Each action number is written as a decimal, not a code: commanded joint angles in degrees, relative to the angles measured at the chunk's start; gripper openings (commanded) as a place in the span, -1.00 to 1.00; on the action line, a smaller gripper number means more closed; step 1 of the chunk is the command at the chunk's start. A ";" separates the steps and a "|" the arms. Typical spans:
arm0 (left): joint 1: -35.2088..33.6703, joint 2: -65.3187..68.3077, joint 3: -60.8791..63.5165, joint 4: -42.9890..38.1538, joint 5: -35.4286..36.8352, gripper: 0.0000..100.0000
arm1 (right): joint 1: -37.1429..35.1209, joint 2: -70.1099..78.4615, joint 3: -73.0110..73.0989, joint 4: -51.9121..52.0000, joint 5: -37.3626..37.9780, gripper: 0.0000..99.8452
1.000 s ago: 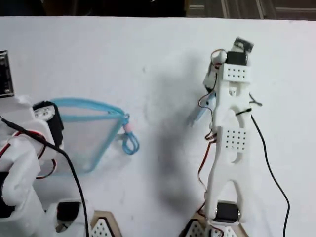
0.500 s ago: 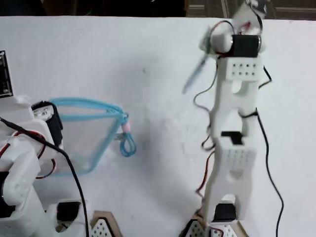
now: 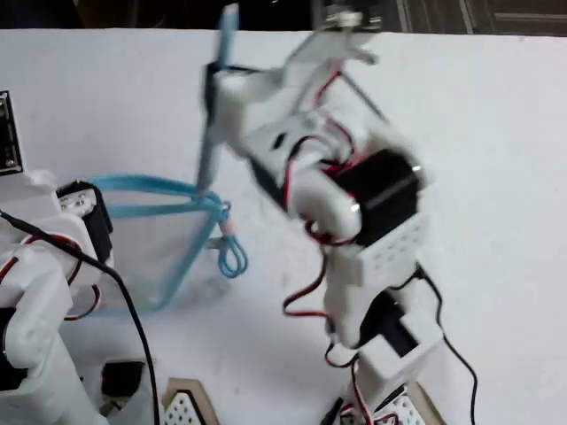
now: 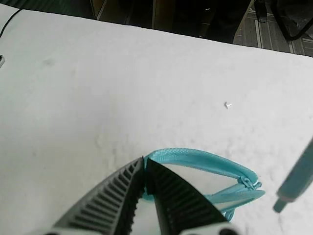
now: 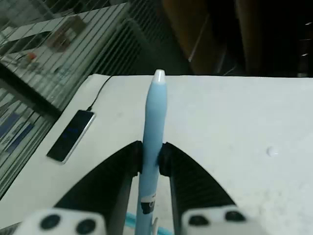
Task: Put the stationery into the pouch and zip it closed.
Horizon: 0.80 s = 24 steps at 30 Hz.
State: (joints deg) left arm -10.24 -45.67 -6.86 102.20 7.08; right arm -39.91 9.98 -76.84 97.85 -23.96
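My right tool (image 5: pixel 149 151) is closed narrow around the light blue pen (image 5: pixel 155 105), gripping it near the middle. It holds the pen steeply above the counter (image 3: pixel 496 133), and the lower end of the pen is close over the far rim of the pouch (image 3: pixel 155 243). The pouch is held with its rim raised off the counter; it is transparent with a turquoise zipper. My left tool (image 4: pixel 145 165) is pinched together on its rim, as far as I can judge.

The danger I see is this: the mouth of the pouch is only a narrow slit, and the pen stands near the slider end of it. If the pen meets the zipper tape instead of the gap, it can push the pouch away, pull the rim out of my left tool, or twist inside my right tool. The zipper pull loop (image 3: pixel 232 257) lies just beside that corner and could catch the pen. My left arm stands close beside the pouch, so there is little room on that side. A dark phone (image 5: pixel 71 134) with its cable lies well apart.
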 commanded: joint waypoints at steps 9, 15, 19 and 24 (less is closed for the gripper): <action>-0.31 0.04 0.09 0.00 0.26 -0.95 | -3.74 2.95 -0.97 -7.78 -0.53 -0.97; -0.40 0.04 0.00 0.00 0.26 -0.95 | -6.29 5.67 -0.79 -5.93 -2.99 -0.97; -0.40 0.04 0.09 -0.09 0.26 -0.95 | -6.29 7.16 -1.05 -5.67 -3.16 -0.97; -0.40 0.04 0.09 -0.18 0.26 -0.95 | -6.11 7.25 -1.32 -4.00 -3.25 -0.97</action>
State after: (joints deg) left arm -10.24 -45.67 -6.86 102.20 7.08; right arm -45.71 17.45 -76.84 93.45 -26.77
